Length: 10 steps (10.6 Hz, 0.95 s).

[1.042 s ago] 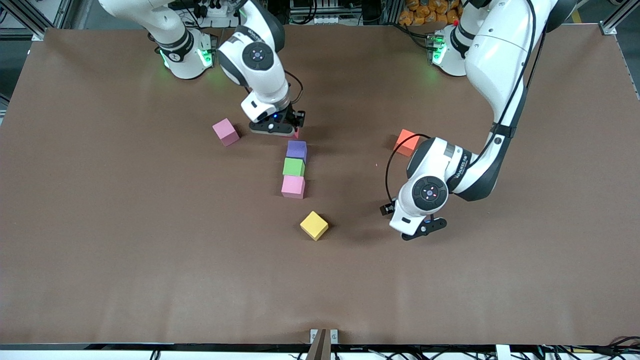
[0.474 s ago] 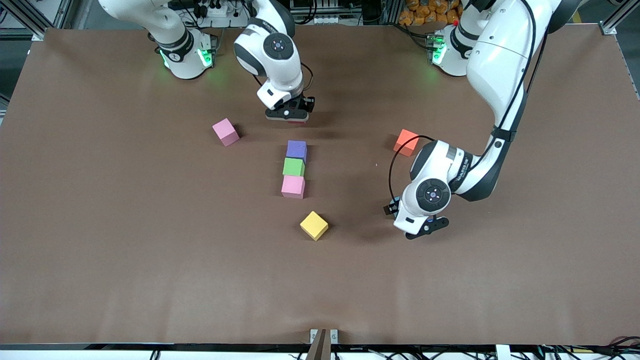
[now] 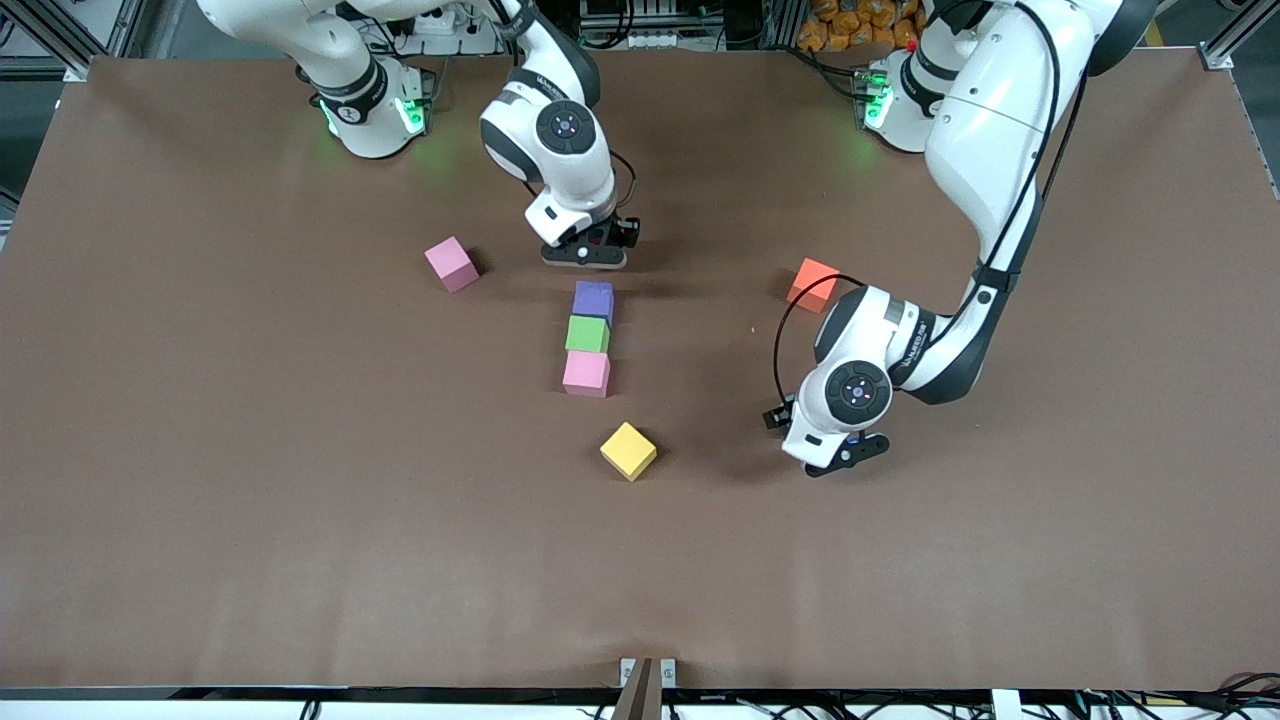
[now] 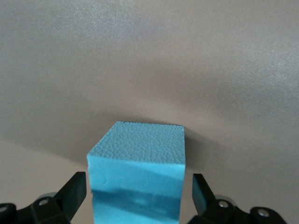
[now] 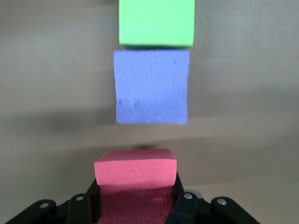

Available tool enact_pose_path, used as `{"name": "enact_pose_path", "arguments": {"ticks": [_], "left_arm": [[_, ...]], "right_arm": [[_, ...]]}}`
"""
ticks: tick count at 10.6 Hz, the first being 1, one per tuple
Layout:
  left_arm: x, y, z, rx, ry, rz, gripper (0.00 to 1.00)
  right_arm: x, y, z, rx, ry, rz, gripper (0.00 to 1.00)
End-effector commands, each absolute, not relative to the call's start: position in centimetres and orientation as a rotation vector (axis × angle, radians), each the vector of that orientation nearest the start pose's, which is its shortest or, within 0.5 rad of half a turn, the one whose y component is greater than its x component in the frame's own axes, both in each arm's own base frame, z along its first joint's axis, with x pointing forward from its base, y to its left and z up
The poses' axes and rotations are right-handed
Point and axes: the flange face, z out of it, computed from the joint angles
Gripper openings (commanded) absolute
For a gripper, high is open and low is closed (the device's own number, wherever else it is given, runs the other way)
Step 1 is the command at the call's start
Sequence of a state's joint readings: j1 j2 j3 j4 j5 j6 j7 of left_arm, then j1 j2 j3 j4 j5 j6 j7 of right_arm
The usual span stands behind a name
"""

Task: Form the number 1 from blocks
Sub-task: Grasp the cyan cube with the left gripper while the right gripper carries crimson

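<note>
A column of three blocks lies mid-table: purple (image 3: 593,298), green (image 3: 587,333) and pink (image 3: 586,373). My right gripper (image 3: 585,254) hangs over the table just past the column's purple end, shut on a red block (image 5: 135,173). In the right wrist view the purple block (image 5: 152,86) and green block (image 5: 156,21) line up ahead of the red one. My left gripper (image 3: 838,458) is low at the table, open, with a blue block (image 4: 138,154) between its fingers (image 4: 74,190) and a gap on each side. The blue block is hidden in the front view.
A second pink block (image 3: 451,263) lies toward the right arm's end of the table, beside the right gripper. A yellow block (image 3: 628,451) sits nearer the front camera than the column. An orange block (image 3: 812,284) lies beside the left arm's forearm.
The right gripper has carried the red block toward the left arm's end and come into line with the column's purple end. The left gripper has barely shifted.
</note>
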<state>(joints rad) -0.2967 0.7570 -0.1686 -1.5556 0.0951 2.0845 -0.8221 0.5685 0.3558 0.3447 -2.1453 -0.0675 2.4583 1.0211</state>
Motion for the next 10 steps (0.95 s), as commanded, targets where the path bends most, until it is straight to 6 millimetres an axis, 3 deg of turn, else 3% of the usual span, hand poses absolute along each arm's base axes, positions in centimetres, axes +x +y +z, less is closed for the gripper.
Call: {"name": "enact_pose_path", "arguments": {"ticks": [1, 2, 5, 6, 7, 10], "left_arm": [[61.5, -28.5, 19.1, -3.001, -0.489, 0.294, 0.48], [61.3, -28.7, 19.1, -3.005, -0.455, 0.298, 0.03], [61.3, -28.7, 19.4, -3.005, -0.450, 0.294, 0.00], [61.4, -28.5, 19.6, -3.007, -0.458, 0.288, 0.00], [61.8, -28.4, 20.6, -3.015, -0.462, 0.268, 0.00], [62.0, -28.1, 22.5, -3.026, -0.474, 0.251, 0.00]], "right_arm": [[35.9, 44.8, 23.5, -3.129, 0.093, 0.086, 0.48], [36.1, 44.7, 23.5, -3.131, 0.098, 0.083, 0.48], [37.0, 44.0, 23.0, -3.147, 0.085, 0.059, 0.48], [37.4, 43.7, 22.9, -3.145, 0.099, 0.053, 0.66], [37.8, 43.6, 23.0, -3.139, 0.111, 0.043, 1.00], [38.9, 43.6, 24.8, -3.123, 0.141, 0.010, 1.00]]}}
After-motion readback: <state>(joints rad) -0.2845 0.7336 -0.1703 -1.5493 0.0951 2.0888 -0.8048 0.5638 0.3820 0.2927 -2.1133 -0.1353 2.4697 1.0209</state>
